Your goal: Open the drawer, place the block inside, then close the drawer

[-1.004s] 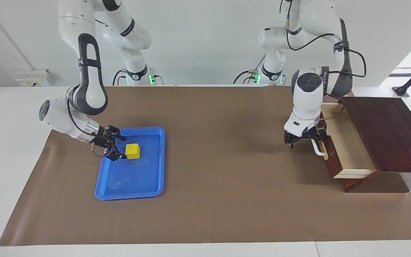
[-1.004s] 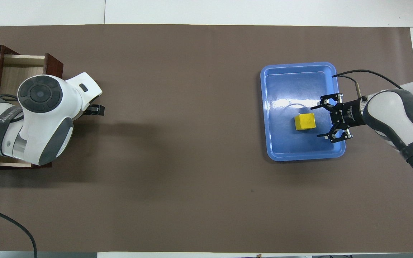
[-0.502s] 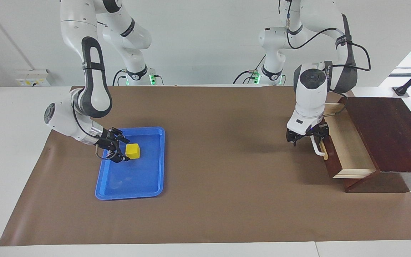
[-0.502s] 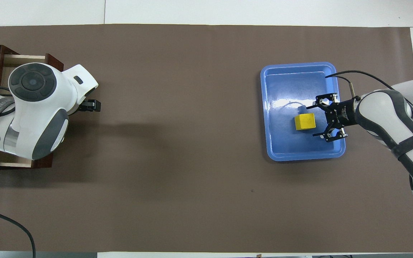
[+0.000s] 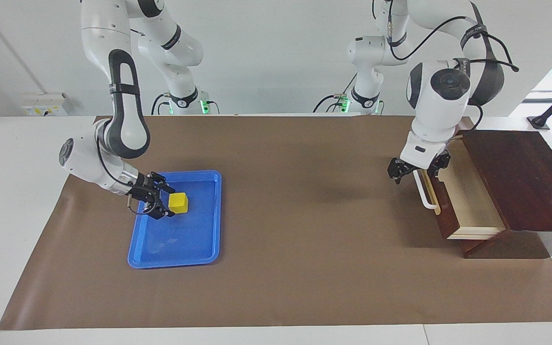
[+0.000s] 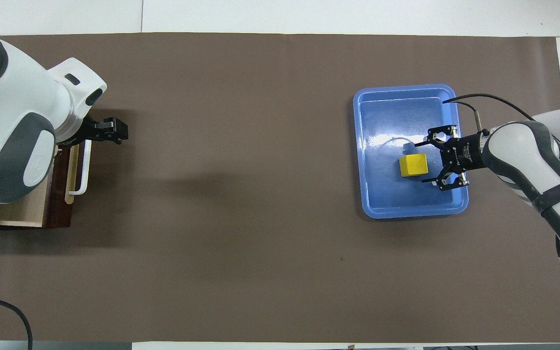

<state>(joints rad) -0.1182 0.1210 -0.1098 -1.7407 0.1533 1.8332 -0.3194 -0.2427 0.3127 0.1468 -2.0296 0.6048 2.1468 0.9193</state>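
Note:
The yellow block (image 5: pixel 178 202) (image 6: pixel 413 165) lies in the blue tray (image 5: pixel 180 249) (image 6: pixel 406 209). My right gripper (image 5: pixel 163 201) (image 6: pixel 426 163) is open and low in the tray, its fingertips at the block's side that faces the right arm's end. The drawer (image 5: pixel 470 196) (image 6: pixel 17 211) stands pulled out of its dark box (image 5: pixel 520 177), showing its pale inside. Its white handle (image 5: pixel 424 194) (image 6: pixel 84 167) is free. My left gripper (image 5: pixel 419 168) is open and raised over the handle; one finger (image 6: pixel 114 131) shows in the overhead view.
The brown mat (image 5: pixel 304 215) covers the table between the tray and the drawer. The left arm's wrist (image 6: pixel 12 121) hides much of the drawer and box in the overhead view.
My left gripper has lifted off the drawer handle and risen, leaving the drawer open. My right gripper has slid a little closer to the block, still open.

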